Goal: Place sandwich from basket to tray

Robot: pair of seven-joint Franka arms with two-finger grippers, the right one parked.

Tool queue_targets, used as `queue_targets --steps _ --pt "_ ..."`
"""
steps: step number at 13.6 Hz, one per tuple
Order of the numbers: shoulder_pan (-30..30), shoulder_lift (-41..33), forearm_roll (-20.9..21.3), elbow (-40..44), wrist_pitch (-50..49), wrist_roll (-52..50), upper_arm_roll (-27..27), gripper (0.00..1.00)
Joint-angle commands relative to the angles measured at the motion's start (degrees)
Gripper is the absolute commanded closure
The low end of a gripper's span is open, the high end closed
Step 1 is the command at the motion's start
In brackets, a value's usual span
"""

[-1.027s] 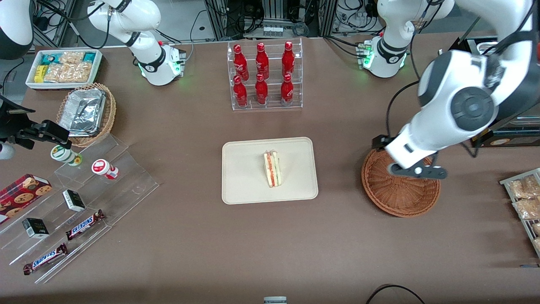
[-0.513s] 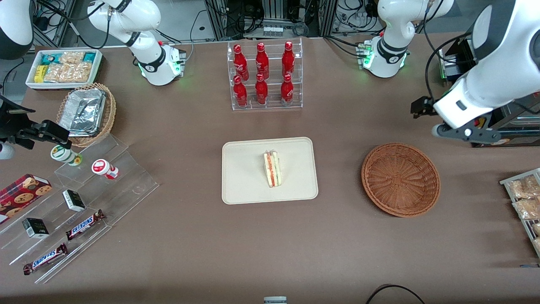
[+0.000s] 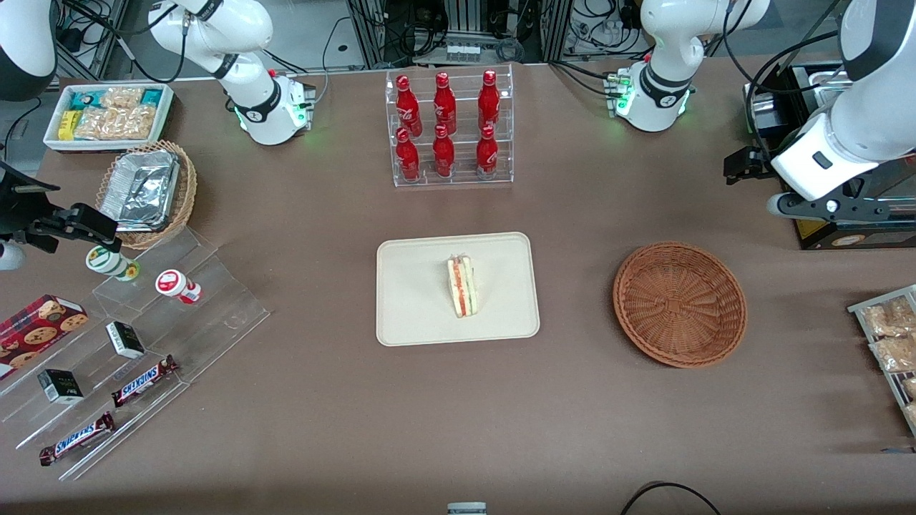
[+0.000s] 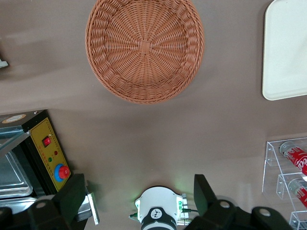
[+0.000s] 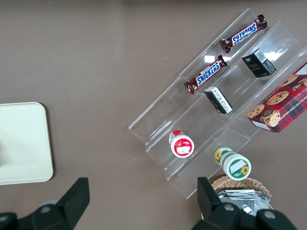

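Note:
The sandwich (image 3: 462,286) lies on the cream tray (image 3: 415,315), near its middle, cut edge up. The reddish-brown wicker basket (image 3: 680,304) stands empty beside the tray, toward the working arm's end; it also shows in the left wrist view (image 4: 144,48), with a corner of the tray (image 4: 288,52). My left gripper (image 3: 823,209) hangs high over the table edge, farther from the front camera than the basket and apart from it. In the left wrist view the gripper (image 4: 139,186) is open and empty, its fingers wide apart.
A clear rack of red bottles (image 3: 449,129) stands farther back than the tray. A black box with a yellow control panel (image 4: 48,153) sits under my gripper. Snack packs (image 3: 887,336) lie at the working arm's end. An acrylic stand (image 3: 143,336), foil basket (image 3: 147,189) and white bin (image 3: 107,114) lie toward the parked arm's end.
My left gripper has left the spot above the basket and moved up and away toward the working arm's end. The sandwich, tray and basket have not moved.

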Motion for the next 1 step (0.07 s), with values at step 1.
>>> queue_targets --steps 1 --pt "0.39 -2.32 -0.89 -1.57 -0.74 0.89 -0.06 0.00"
